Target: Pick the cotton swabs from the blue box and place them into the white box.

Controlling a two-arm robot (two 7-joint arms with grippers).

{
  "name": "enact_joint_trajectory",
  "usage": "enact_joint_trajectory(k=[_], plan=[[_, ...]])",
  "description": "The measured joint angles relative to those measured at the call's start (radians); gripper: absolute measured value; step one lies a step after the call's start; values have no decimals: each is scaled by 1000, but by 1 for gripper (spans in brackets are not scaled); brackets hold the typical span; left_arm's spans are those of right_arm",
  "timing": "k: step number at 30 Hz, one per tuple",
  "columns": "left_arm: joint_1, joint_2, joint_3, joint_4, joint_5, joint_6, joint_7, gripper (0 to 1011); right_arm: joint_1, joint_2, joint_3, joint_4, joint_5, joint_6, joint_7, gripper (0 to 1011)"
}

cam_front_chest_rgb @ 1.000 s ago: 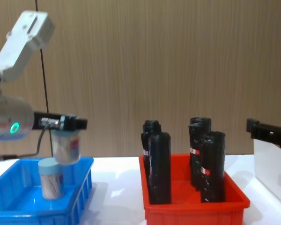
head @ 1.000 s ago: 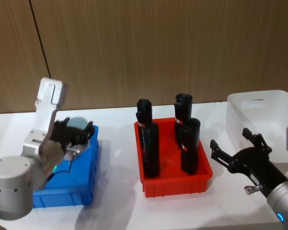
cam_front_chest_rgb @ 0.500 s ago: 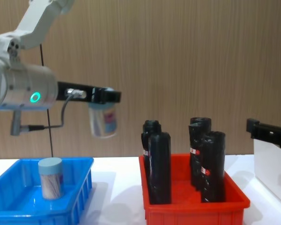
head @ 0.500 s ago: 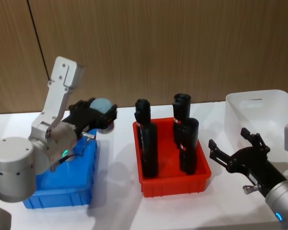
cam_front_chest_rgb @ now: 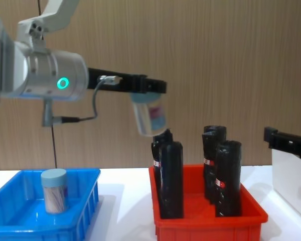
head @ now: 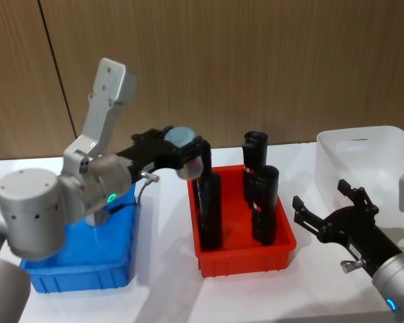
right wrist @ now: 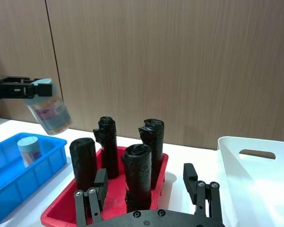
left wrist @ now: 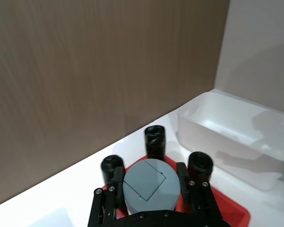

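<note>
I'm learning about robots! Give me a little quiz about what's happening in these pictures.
1. True or false: the left gripper is holding a tub of cotton swabs up in the air.
2. How many swab tubs can you see standing in the blue box? A) none B) one C) three
3. Fill the gap: the right gripper, near the white box, has its fingers ____.

Key:
1. True.
2. B, there is just one lone tub.
3. Open.
</note>
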Motion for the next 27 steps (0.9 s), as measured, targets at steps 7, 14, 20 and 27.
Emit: enact_joint_trajectory(k=[7, 14, 20, 27], plan=[[-61, -32, 11, 63, -8, 32, -71, 671, 0, 0, 0, 0, 0, 0, 0, 1001], [-135, -68, 28, 151, 20, 61, -151, 670, 0, 0, 0, 0, 0, 0, 0, 1001], [-197, -98, 45, 227, 55, 73, -207, 671, 0, 0, 0, 0, 0, 0, 0, 1001], [-245, -120, 57, 292, 84, 79, -253, 671, 0, 0, 0, 0, 0, 0, 0, 1001]])
